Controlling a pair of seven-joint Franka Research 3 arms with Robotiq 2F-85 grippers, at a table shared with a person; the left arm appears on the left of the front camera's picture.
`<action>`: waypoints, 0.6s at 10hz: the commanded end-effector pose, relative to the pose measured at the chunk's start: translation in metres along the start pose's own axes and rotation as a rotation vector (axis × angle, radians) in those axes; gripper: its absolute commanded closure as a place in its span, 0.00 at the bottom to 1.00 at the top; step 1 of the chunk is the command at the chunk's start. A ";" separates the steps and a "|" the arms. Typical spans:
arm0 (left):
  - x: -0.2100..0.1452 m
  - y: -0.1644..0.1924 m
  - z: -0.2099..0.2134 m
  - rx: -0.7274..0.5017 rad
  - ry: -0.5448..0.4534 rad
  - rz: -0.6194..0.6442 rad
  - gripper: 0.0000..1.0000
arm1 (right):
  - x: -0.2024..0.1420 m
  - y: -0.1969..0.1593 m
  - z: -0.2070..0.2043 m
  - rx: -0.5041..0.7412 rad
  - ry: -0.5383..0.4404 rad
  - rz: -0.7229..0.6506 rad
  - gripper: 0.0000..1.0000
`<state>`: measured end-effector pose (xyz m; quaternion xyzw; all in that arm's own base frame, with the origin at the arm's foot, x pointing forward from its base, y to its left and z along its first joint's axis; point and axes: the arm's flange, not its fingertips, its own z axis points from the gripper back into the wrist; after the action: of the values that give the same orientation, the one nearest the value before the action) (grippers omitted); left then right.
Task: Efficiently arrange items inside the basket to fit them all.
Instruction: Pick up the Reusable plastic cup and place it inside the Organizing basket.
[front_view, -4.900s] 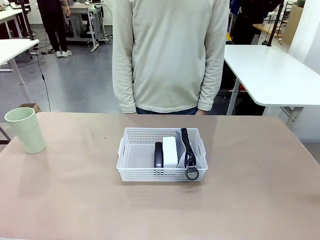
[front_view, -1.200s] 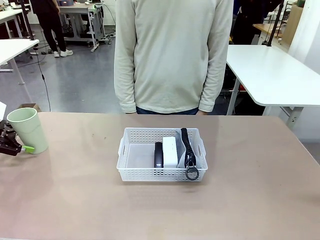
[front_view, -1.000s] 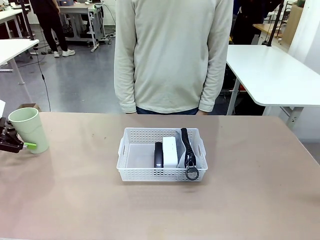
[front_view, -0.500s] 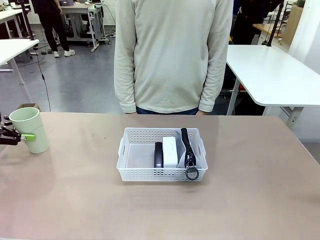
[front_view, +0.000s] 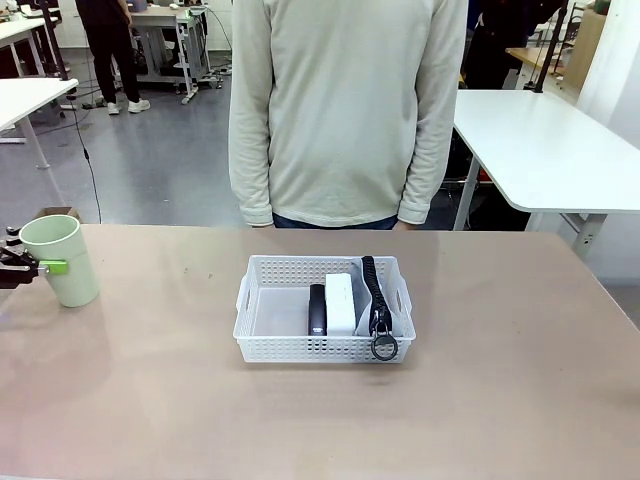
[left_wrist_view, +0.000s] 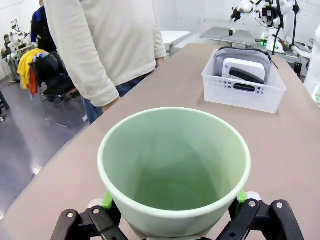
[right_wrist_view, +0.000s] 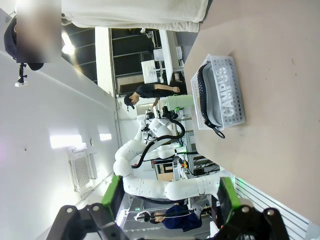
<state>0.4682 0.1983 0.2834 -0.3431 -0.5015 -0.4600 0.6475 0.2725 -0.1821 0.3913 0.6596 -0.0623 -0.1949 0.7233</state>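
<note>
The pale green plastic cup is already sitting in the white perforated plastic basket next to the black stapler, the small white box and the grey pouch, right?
Not quite. The pale green plastic cup stands on the table far off to the basket's left, between the open left gripper's fingers, as the front view shows. The white perforated plastic basket does hold the black stapler, the small white box and the grey pouch.

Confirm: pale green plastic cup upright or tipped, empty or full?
Upright and empty. The pale green plastic cup stands on the table, mouth up; the left wrist view shows its bare bottom.

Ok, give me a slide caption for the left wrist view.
Open left end effector straddling the pale green cup, white basket beyond on the table.
</note>
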 end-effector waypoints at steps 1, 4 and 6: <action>0.002 0.005 0.002 0.010 -0.024 0.019 0.00 | 0.000 0.001 0.001 0.018 -0.001 0.023 0.00; 0.002 0.004 0.001 0.030 -0.016 0.003 1.00 | 0.000 0.001 0.001 0.018 -0.001 0.023 0.00; 0.007 0.001 0.006 0.034 -0.036 0.002 1.00 | 0.000 0.001 0.001 0.018 -0.001 0.023 0.00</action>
<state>0.4694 0.2008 0.2832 -0.3413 -0.5035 -0.4568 0.6491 0.2725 -0.1821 0.3913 0.6596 -0.0623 -0.1949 0.7233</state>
